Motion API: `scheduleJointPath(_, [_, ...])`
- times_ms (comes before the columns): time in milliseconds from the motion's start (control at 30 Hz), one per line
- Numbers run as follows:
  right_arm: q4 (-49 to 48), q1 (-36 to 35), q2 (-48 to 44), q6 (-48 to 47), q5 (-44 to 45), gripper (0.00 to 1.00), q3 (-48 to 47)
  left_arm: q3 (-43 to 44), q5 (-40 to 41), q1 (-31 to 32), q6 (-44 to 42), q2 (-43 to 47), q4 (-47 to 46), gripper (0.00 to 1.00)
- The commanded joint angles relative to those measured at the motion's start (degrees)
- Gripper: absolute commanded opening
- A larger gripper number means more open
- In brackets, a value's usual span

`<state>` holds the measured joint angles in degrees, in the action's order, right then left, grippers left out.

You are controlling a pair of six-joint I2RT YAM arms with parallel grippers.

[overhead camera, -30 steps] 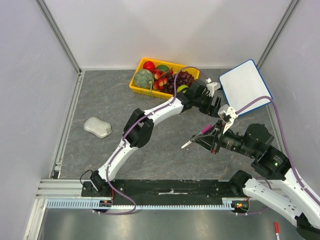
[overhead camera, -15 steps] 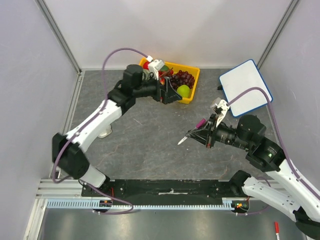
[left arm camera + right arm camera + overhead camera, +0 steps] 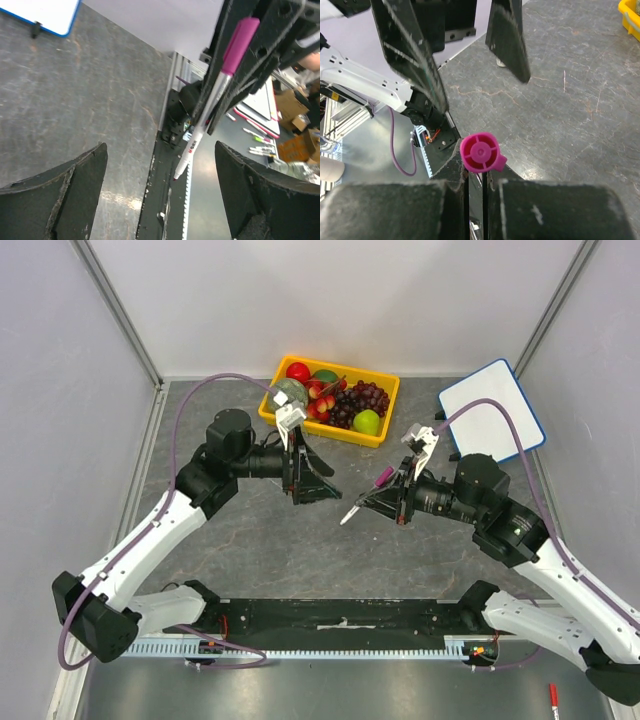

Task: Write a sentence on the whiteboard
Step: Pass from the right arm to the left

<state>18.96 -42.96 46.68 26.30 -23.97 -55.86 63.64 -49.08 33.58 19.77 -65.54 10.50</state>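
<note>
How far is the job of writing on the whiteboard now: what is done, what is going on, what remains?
Done: the right gripper is shut on the marker, held above the table. In hand: the left gripper is open, facing the marker's white end without touching it. Left: the whiteboard at the far right shows no writing, so the whole sentence remains.

white marker pen with magenta cap (image 3: 220, 80) seen clamped in black right gripper (image 3: 209, 117), tip angled down | left gripper (image 3: 160, 146) dark fingers (image 3: 60, 195) spread wide, marker framed between, untouched | blue-rimmed white whiteboard (image 3: 40, 10) corner seen top left on grey mottled table (image 3: 75, 100)
</note>
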Motion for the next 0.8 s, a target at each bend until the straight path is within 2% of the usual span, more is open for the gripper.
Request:
scheduleJointPath(0, [-6.6,-0.1,0.5,3.7,-1.2,0.0,-2.2,-1.8,-8.6,2.1,-2.1,1.0,-2.3,0.89])
scheduleJointPath(133, [-7.3,-0.1,1.2,4.9,-0.3,0.0,-1.6,-2.9,-9.0,6.0,-2.7,0.7,-2.5,0.85])
scheduleJointPath(300, [-8.4,-0.1,2.3,6.2,-0.4,0.0,-1.0,-4.6,-8.1,8.3,-1.4,-0.3,-4.4,0.66])
scheduleJointPath(367, [-8.8,-0.1,2.4,6.7,-0.2,0.0,-0.8,-4.9,-7.7,8.7,-1.3,-0.4,-4.8,0.51])
scheduleJointPath(433, [-8.8,-0.1,2.2,7.0,0.3,0.0,-0.7,-5.1,-7.3,8.8,-1.2,-0.4,-5.0,0.25])
scheduleJointPath(500, [-8.7,-0.1,2.3,7.1,0.6,0.0,-0.7,-5.4,-5.5,8.8,-1.1,0.1,-5.0,0.03])
scheduleJointPath(600, [-7.5,0.0,1.9,7.4,2.1,0.21,-0.6,-5.7,-1.6,8.7,-1.2,1.8,-4.4,0.02])
scheduleJointPath(700, [-5.4,-0.1,1.3,7.4,4.3,0.49,0.0,-6.0,6.2,8.6,-1.8,4.1,-2.3,0.02])
scheduleJointPath(767, [-4.1,-0.1,0.7,7.3,5.8,0.59,0.7,-6.1,11.8,8.5,-2.0,5.9,-0.7,0.02])
